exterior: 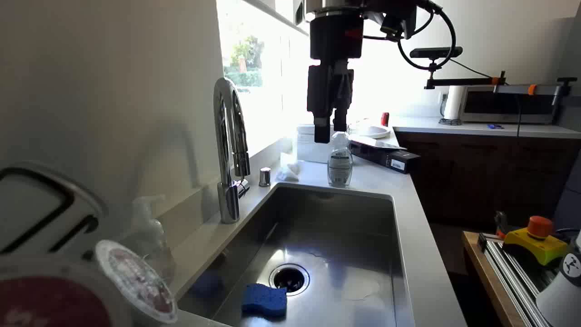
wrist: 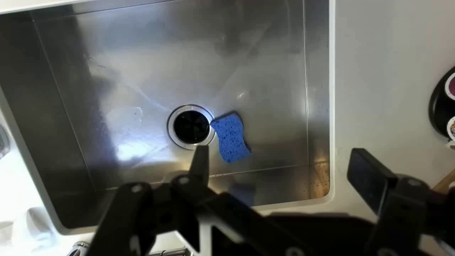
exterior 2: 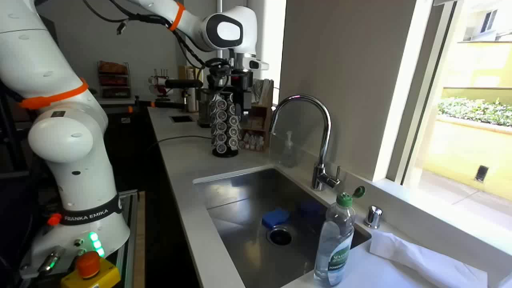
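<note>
Blurred pods (exterior: 136, 281), their print too soft to read, loom at the corner of an exterior view that also takes in a distant microwave (exterior: 508, 105). FRANKA EMIKA runs along the dark band (exterior 2: 92, 214) low on the arm (exterior 2: 60, 134) in an exterior view, where a bottle (exterior 2: 334, 232) on the counter (exterior 2: 180, 156) wears a green label (exterior 2: 340, 257), SEVEN legible across part of it. That same angle shows a whole rack (exterior 2: 226, 126) of pods and an outdoor planter (exterior 2: 474, 112); the wrist view catches just the rack's dark base and a few pods at its edge. Seen from above by the wrist camera, a blue sponge (wrist: 231, 138) lies in the sink (wrist: 249, 53), one corner at the rim of the drain (wrist: 177, 137). Well above it hangs the gripper (wrist: 282, 160), jaws spread wide, gripping nothing, its fingers (wrist: 368, 177) clear of the sponge.
</note>
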Controlling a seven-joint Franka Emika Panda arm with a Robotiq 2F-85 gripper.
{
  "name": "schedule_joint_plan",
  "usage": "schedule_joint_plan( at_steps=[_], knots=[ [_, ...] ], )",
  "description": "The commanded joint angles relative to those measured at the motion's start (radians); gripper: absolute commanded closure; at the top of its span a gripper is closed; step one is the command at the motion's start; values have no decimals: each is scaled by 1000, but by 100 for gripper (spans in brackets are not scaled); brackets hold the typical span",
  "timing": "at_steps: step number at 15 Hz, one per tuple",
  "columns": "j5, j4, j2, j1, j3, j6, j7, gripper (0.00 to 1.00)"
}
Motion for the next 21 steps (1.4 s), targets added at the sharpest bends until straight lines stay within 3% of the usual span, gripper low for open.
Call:
schedule_joint_plan(
  at_steps=[1, 8, 13, 21],
  knots=[
    [-3, 2, 1, 7, -7, -2, 2, 0],
    [-3, 2, 1, 7, -7, -2, 2, 0],
    [-112, 15, 37, -115, -69, 94, 152, 0],
    [-193, 109, 143, -276, -188, 205, 359, 0]
  ],
)
